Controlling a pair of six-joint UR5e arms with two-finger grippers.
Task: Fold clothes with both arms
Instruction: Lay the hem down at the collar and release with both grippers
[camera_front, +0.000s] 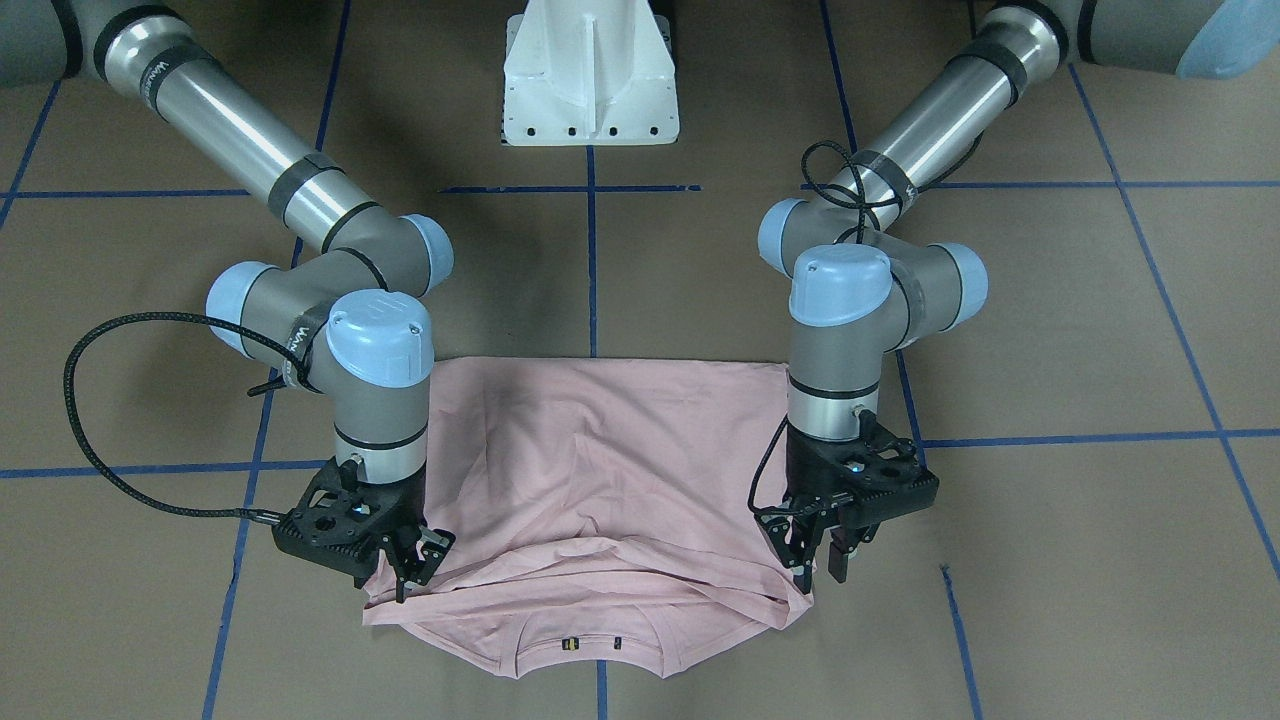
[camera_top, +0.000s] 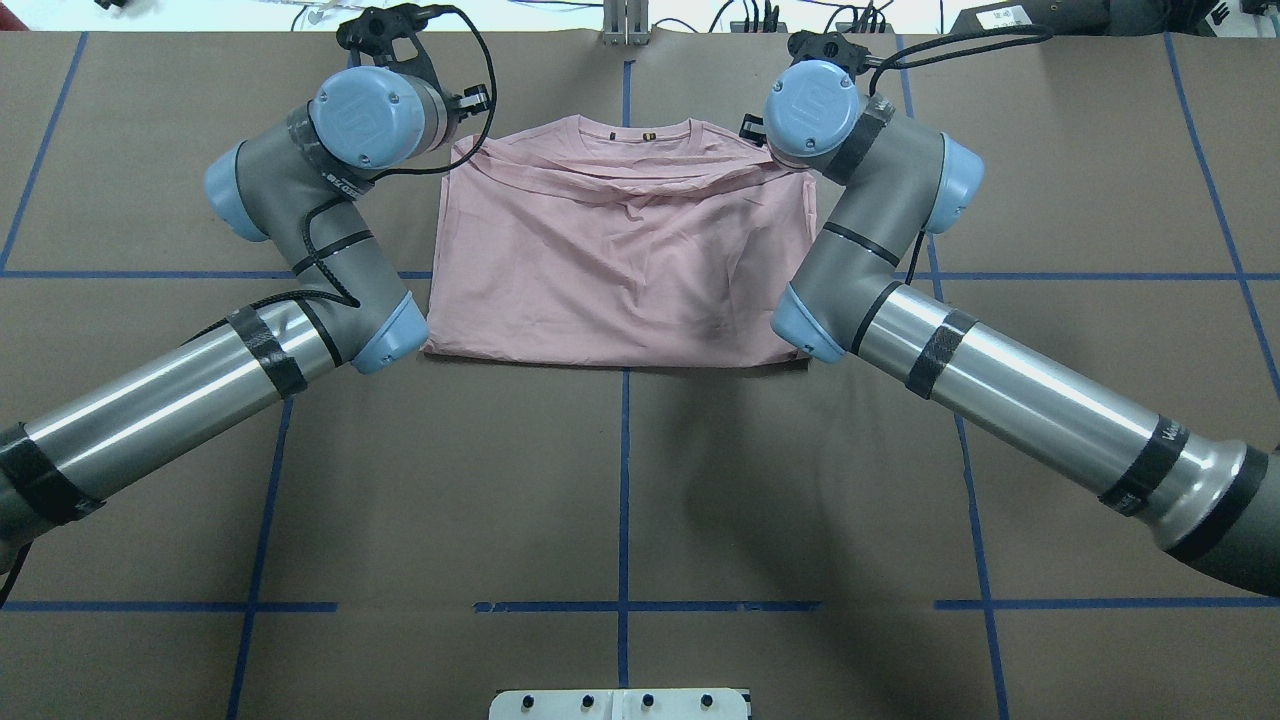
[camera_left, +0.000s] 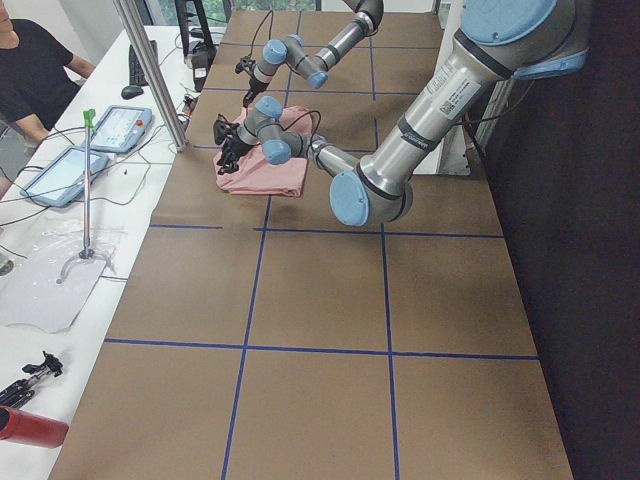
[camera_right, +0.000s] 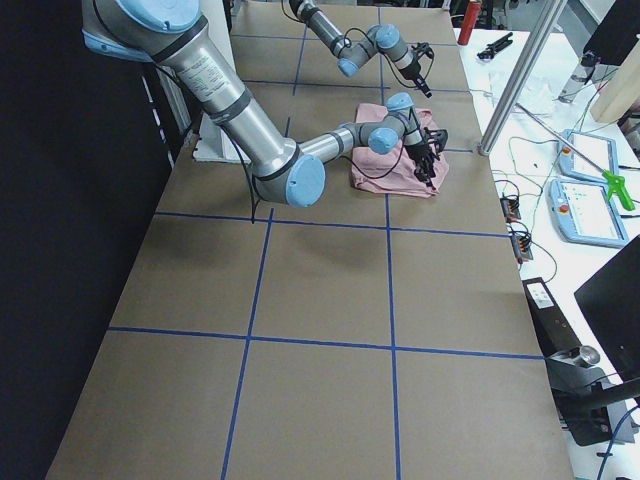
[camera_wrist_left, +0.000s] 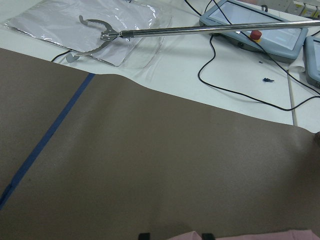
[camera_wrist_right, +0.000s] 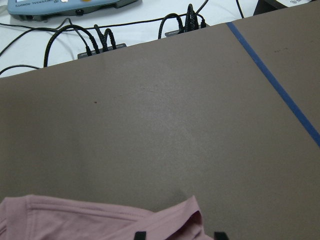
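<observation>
both claws have jaws apart, nothing clamped. black two-finger left gripper (camera_front: 822, 560) stands at the far left corner of the pale pink short-sleeved t-shirt (camera_top: 620, 260), black two-finger right gripper (camera_front: 412, 565) at the far right corner. each wrist view shows pink cloth lying between the tips. my read: a doubled top layer stops just short of the ribbed collar (camera_top: 625, 128), so they're at those corners either to let a fold go or to take a new grip, can't say which. shirt lies flat on the brown blue-taped table (camera_top: 620, 480), far half, between silver-grey left arm (camera_top: 150, 410) and right arm (camera_top: 1030, 400). collar points away from the robot. long axis runs left-right across the table.
</observation>
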